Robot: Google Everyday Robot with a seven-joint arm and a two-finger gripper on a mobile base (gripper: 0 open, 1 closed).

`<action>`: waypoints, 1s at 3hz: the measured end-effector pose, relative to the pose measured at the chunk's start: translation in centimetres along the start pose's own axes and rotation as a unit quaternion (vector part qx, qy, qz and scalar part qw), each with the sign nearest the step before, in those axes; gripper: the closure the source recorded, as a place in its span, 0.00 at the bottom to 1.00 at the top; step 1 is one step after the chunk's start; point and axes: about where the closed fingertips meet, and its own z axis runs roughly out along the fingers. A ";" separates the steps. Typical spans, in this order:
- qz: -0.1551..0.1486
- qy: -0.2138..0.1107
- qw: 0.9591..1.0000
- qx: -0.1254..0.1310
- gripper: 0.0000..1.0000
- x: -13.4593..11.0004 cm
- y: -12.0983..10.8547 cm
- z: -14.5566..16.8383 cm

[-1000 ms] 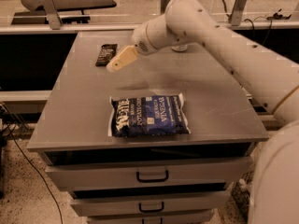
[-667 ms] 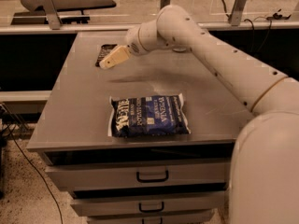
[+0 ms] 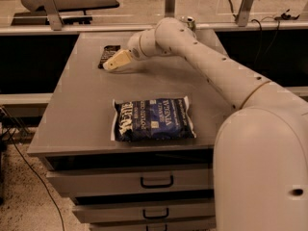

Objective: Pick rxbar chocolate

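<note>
Approach to the target at the far left of the tabletop (image 3: pixel 82 109). The rxbar chocolate (image 3: pixel 107 52), a small, flat, dark wrapper, lies flat near the far left corner, well apart from the large blue chip bag (image 3: pixel 153 119) resting near the front edge. Because the bar sits so far from the robot's base, the arm (image 3: pixel 207 61) stretches diagonally across the surface, passing behind and above the chip bag without touching it. The tan claw (image 3: pixel 114 61) hangs low at the bar's near right edge and covers part of it; whether it is touching the wrapper or just beside it cannot be told, but it is wide open and not clamped on anything. The low, slanted attitude of the claw suits a thin object that offers little height to grip: it probably has to meet the bar close to the surface and take it across its narrow width. The bar appears to rest on the tabletop, so the pick is judged not yet complete. Closed drawers (image 3: pixel 156 181) under the front edge play no part in the task.
</note>
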 end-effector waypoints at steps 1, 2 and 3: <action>0.017 0.004 1.000 0.004 0.00 1.2 -0.6 1.0; 0.034 0.003 0.999 0.005 0.16 1.9 -0.7 1.6; 0.042 -0.001 0.999 0.005 0.41 2.1 -0.7 1.5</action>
